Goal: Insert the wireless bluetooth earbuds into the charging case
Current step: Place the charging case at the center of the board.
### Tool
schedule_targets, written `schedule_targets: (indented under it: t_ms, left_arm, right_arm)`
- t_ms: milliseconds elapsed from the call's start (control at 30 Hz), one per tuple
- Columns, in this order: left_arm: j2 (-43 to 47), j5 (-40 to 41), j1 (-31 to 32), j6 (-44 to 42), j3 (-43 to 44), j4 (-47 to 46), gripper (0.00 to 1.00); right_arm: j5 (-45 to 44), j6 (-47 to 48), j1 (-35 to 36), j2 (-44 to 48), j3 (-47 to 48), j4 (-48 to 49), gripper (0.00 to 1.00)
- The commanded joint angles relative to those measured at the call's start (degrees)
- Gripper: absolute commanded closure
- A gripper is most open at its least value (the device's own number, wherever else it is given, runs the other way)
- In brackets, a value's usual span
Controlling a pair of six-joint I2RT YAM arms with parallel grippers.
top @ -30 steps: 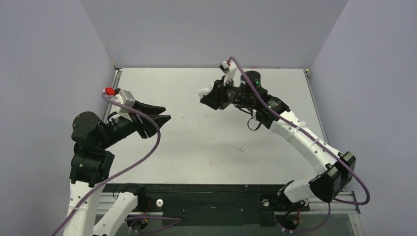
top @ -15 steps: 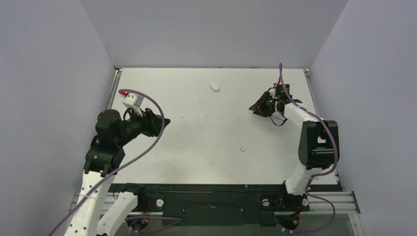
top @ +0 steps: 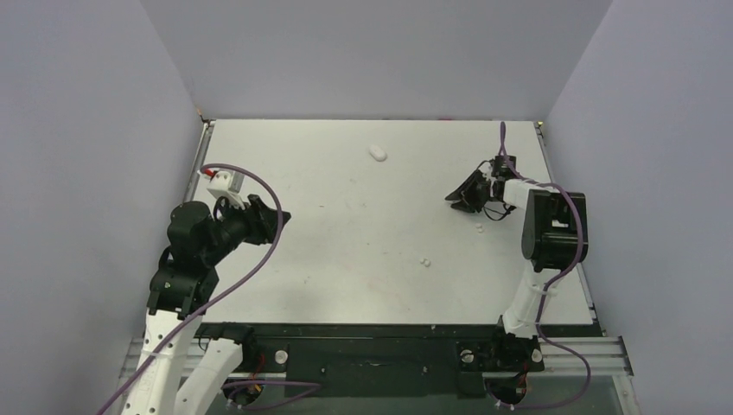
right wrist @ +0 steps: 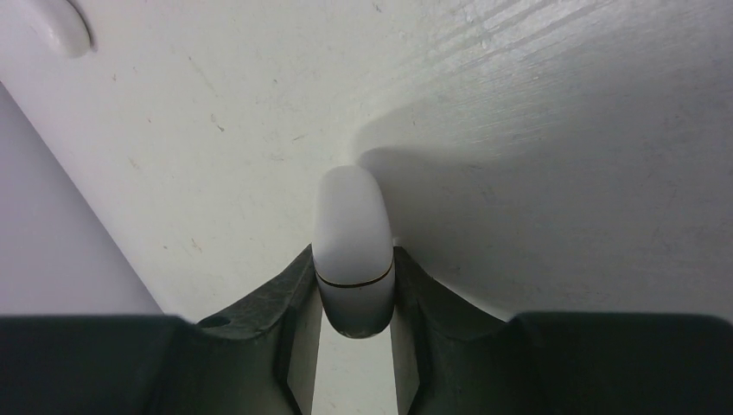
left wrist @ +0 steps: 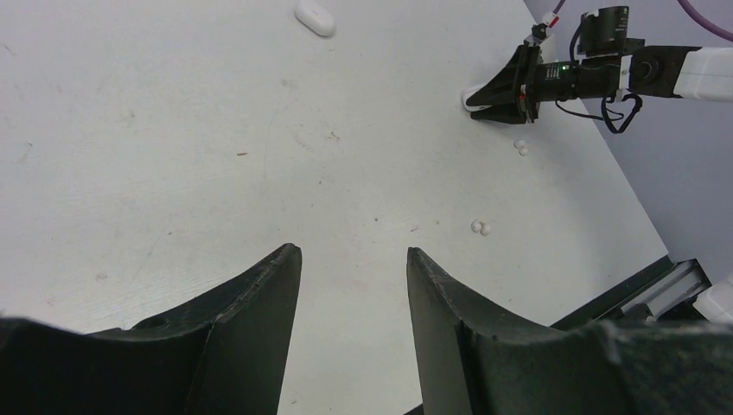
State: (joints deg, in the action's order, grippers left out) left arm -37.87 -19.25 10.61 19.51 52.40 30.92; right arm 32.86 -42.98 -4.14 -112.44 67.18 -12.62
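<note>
- The right hand (top: 455, 195) is clamped on the case (right wrist: 350, 223). One finger presses each flat side, and the rounded end sticks out past the fingertips.
- A thin dark seam runs round the case just above the grip. The lid is closed.
- The hand holds the case low over the right side of the worktop (top: 346, 290), pointing toward the middle. The case throws a shadow on the surface close by. I cannot tell whether it touches the worktop.
- The left hand (left wrist: 353, 254) is partly open and holds nothing. Bare worktop shows between its dark fingers. It hangs over the left side, well apart from everything else.
- The earbuds (top: 478, 227) lie loose on the worktop as tiny white bits. One spot is near the right hand, on its near side.
- A second bit (top: 423, 260) lies further toward the near edge and the middle, apart from the first.
- From the left wrist, each spot looks like two small blobs close together. They are too small to make out more.
- A white oval piece (top: 377, 153) lies flat near the far edge, about mid-width. It is well apart from both hands and from the earbuds. What it is cannot be made out.
</note>
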Motion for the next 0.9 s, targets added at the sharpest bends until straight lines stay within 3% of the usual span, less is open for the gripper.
schedule_targets:
  t_ms: [0, 267, 600, 633, 767, 867]
  left_arm:
    - [-0.2, 1.0, -1.1, 1.0, 0.2, -1.2, 0.54]
    - [-1.0, 0.5, -1.7, 1.6, -0.4, -2.8, 0.54]
    - [-0.9, 0.4, -1.8, 1.1, -1.1, -3.7, 0.54]
    - [-0.9, 0.6, -1.8, 1.1, -1.2, -3.7, 0.54]
    - [-1.0, 0.8, -2.1, 1.5, -1.9, -4.0, 0.54]
    - [-1.0, 0.9, -2.4, 1.6, -2.1, -4.0, 0.54]
  right_arm:
    - [-2.7, 1.0, -1.3, -0.8, 0.0, 0.2, 0.68]
    - [-11.7, 7.2, -2.2, 5.6, 0.4, -7.2, 0.49]
    - [-24.5, 14.4, -0.8, 14.2, 6.5, -15.9, 0.45]
    - [-25.8, 16.5, 1.1, 14.5, 7.5, -15.9, 0.44]
    - [-28.5, 25.6, 10.8, 12.2, 19.2, -17.2, 0.17]
    - [-30.5, 30.3, 17.4, 5.3, 28.6, -19.8, 0.15]
